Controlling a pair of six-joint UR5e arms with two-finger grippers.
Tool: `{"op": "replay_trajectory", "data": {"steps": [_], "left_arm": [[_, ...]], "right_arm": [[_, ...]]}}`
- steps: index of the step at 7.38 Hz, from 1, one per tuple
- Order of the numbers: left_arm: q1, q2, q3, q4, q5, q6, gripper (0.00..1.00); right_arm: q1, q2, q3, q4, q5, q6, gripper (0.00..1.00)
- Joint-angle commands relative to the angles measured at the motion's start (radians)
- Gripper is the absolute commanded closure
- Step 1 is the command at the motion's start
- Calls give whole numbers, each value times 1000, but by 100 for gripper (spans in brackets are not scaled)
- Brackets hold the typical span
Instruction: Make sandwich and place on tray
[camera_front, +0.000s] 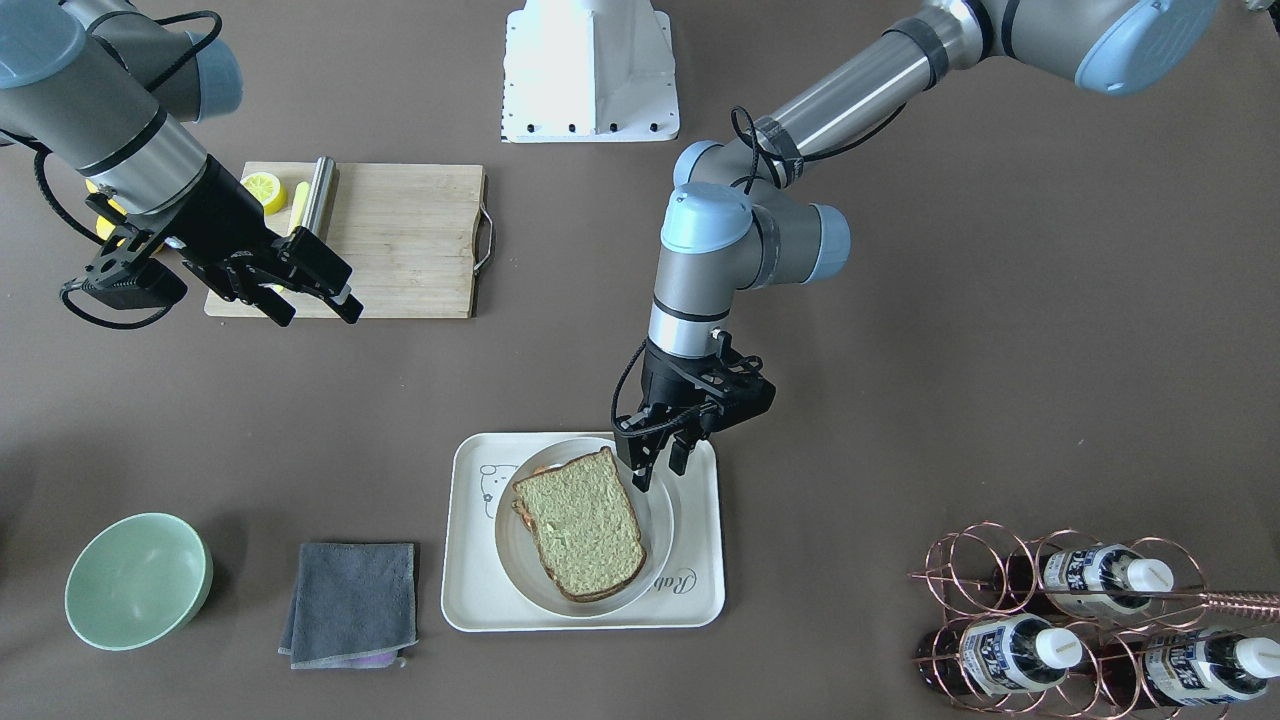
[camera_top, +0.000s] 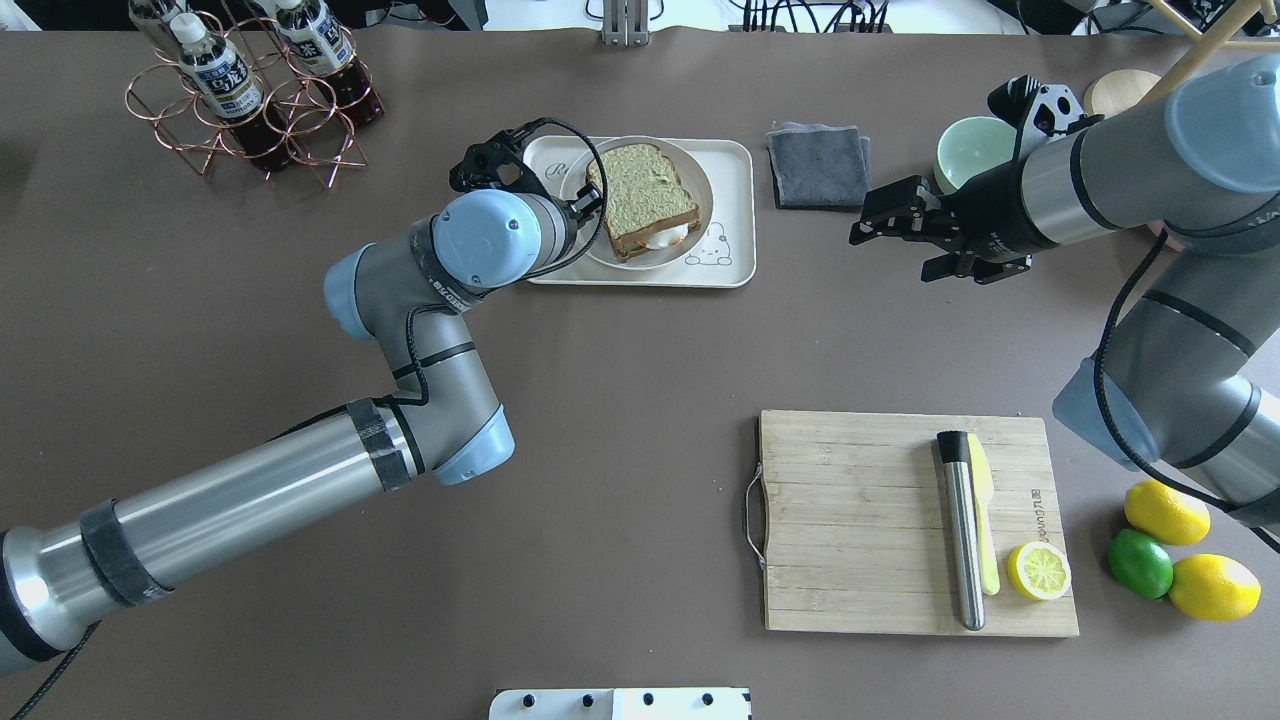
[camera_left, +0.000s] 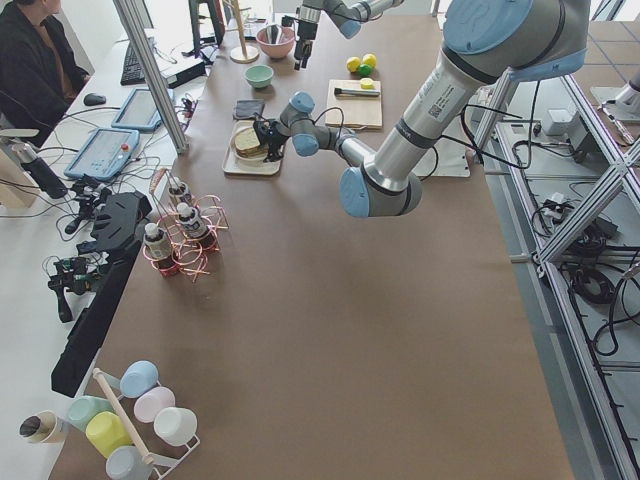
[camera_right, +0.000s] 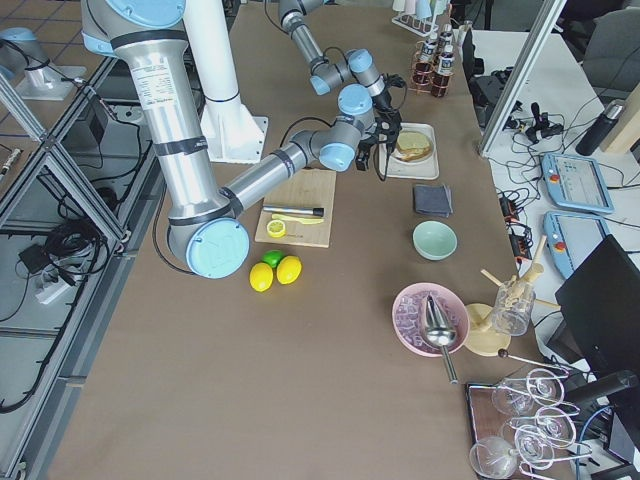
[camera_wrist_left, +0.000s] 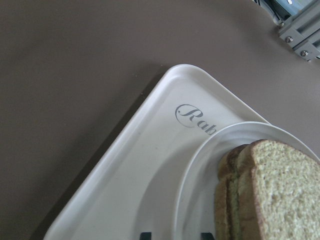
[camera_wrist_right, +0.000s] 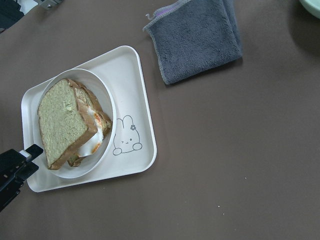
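Note:
The sandwich (camera_front: 580, 525), two greenish-tan slices with fried egg showing at the edge (camera_wrist_right: 97, 132), lies on a round white plate (camera_front: 655, 510). The plate stands on the cream tray (camera_front: 700, 520). They also show in the overhead view: sandwich (camera_top: 645, 190), tray (camera_top: 735, 210). My left gripper (camera_front: 660, 475) is open and empty, just above the plate's rim beside the sandwich. Its wrist view shows the sandwich (camera_wrist_left: 270, 195) and tray (camera_wrist_left: 140, 170). My right gripper (camera_front: 318, 315) is open and empty, hanging over the table near the cutting board's edge.
A wooden cutting board (camera_top: 860, 520) holds a knife (camera_top: 983, 489) and a lemon half (camera_top: 1038, 571). Two lemons and a lime (camera_top: 1140, 563) lie beside it. A grey cloth (camera_front: 350, 603), a green bowl (camera_front: 137, 580) and a copper bottle rack (camera_front: 1080, 620) stand near the tray.

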Motion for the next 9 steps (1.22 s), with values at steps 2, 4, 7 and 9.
{"op": "replay_trajectory", "data": {"steps": [2,4,7,9], "left_arm": [[-53,73,-179,2,-64,126,2],[-75,115,-266,77,-118,142,2],[-89,288,-498,98,-112,346,2],[-93,317,-541,93,-122,349,2]], "right_arm": [[14,-4,9,0,2,-9,0],[23,2,9,28,-17,-21,0],[31,-27,8,33,-101,-33,0],[30,-35,0,20,-85,-35,0]]}}
